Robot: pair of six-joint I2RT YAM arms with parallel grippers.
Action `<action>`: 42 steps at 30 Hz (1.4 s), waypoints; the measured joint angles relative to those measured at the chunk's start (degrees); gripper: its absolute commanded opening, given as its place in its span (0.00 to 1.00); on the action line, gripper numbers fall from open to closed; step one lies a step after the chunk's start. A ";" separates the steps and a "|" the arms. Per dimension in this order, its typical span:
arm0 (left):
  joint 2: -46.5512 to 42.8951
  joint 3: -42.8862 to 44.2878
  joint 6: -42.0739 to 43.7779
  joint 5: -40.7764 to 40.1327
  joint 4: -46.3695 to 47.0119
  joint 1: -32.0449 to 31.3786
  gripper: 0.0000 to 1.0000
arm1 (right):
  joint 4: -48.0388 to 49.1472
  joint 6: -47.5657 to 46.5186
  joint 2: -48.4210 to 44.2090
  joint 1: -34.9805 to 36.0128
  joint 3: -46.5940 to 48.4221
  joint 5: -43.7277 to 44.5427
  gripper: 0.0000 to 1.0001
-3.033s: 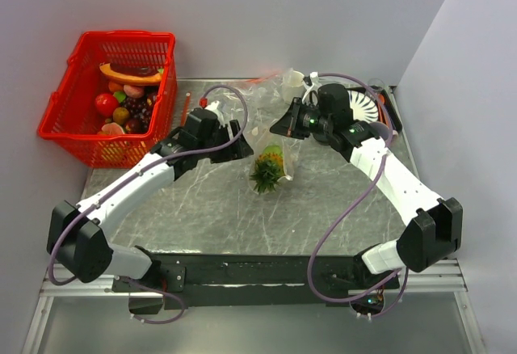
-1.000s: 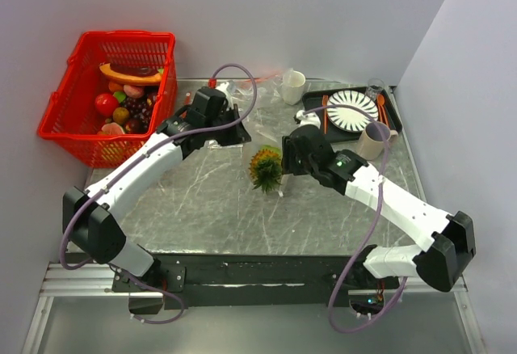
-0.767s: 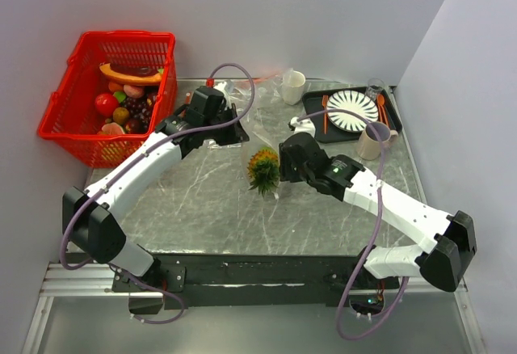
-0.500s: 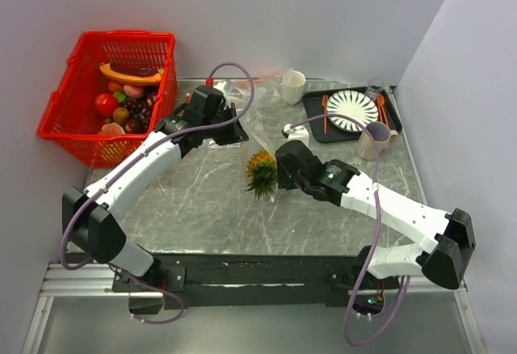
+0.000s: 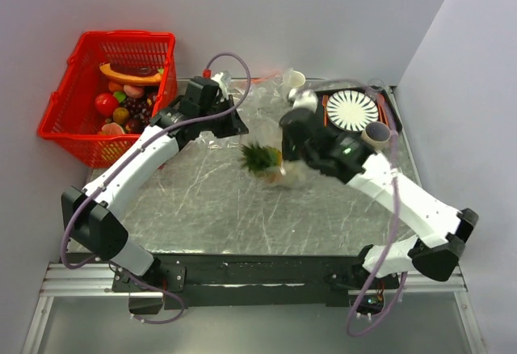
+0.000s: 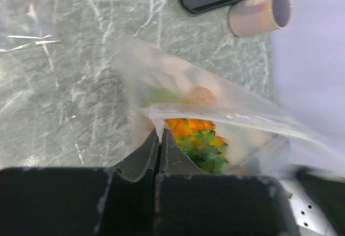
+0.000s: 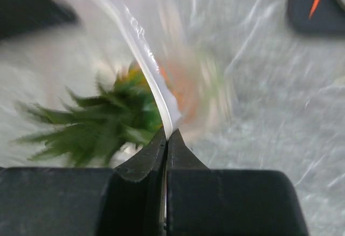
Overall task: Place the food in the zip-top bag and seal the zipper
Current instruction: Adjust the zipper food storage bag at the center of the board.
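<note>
The zip-top bag (image 5: pixel 279 148) hangs stretched between my two grippers above the middle of the table. Food shows through it: a dark-green spiky tuft (image 5: pixel 258 158) with orange beside it, also seen as the food (image 6: pixel 202 139) in the left wrist view and as the tuft (image 7: pixel 102 123) in the right wrist view. My left gripper (image 5: pixel 234 125) is shut on the bag's edge (image 6: pixel 159 131). My right gripper (image 5: pixel 287 152) is shut on the white zipper strip (image 7: pixel 161 106) at the bag's mouth. The rest of the bag's contents are blurred.
A red basket (image 5: pixel 121 35) of toy foods stands at the back left. At the back right are a black tray (image 5: pixel 391 105) with a striped plate (image 5: pixel 352 111), a beige cup (image 5: pixel 376 134) and a white cup (image 5: pixel 296 79). More clear plastic (image 6: pixel 24 20) lies behind.
My right gripper is still shut on the bag's mouth edge and has moved a little toward the front. The bag with the food has lifted off the table. The left arm rose a little and its gripper shut.
</note>
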 measured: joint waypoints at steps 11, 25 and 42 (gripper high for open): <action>2.08 9.20 0.09 3.72 -5.75 0.00 0.01 | 6.32 -3.06 -2.40 -11.85 -2.34 -13.05 0.00; 1.75 1.75 0.11 3.82 -4.74 0.11 0.01 | 4.17 -4.17 -2.97 -13.66 -0.02 -20.61 0.00; 0.79 -4.57 0.02 4.59 0.48 0.22 0.01 | 7.26 -5.16 1.70 -15.30 -7.41 -24.46 0.36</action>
